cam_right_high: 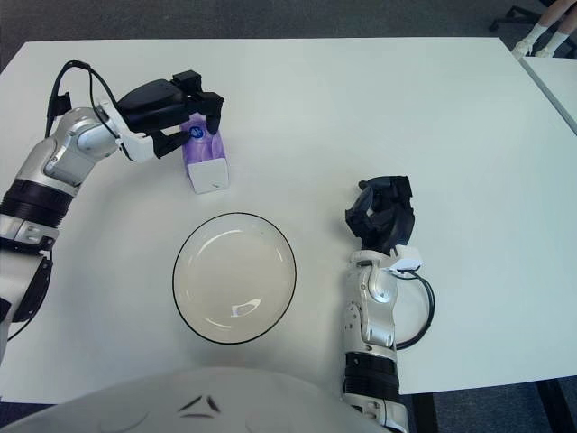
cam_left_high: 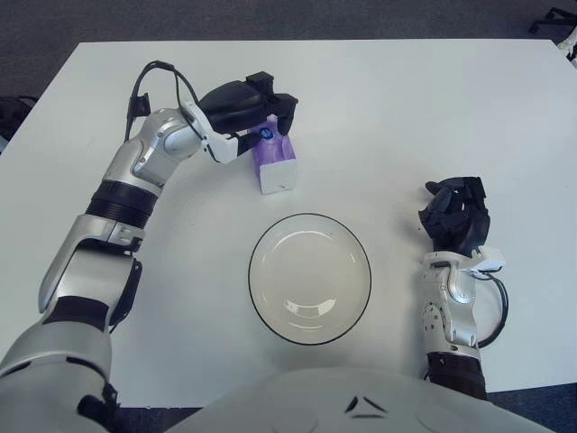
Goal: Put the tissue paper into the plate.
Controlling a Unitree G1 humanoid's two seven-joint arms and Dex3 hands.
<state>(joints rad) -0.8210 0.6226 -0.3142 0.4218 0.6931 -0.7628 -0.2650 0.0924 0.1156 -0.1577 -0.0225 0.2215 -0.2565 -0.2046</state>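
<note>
The tissue paper pack, purple and white, stands on the white table just behind the plate. My left hand comes in from the left and sits over the pack's far end. Its fingers curl over the top and its thumb is by the left side, but it does not grip the pack, whose top is partly hidden. The plate is a clear glass dish with a dark rim, holding nothing, at the table's front centre. My right hand shows to the right of the plate, fingers curled, holding nothing.
A black cable loops off the left forearm. The table's far edge meets dark floor; a second white table stands at the far right.
</note>
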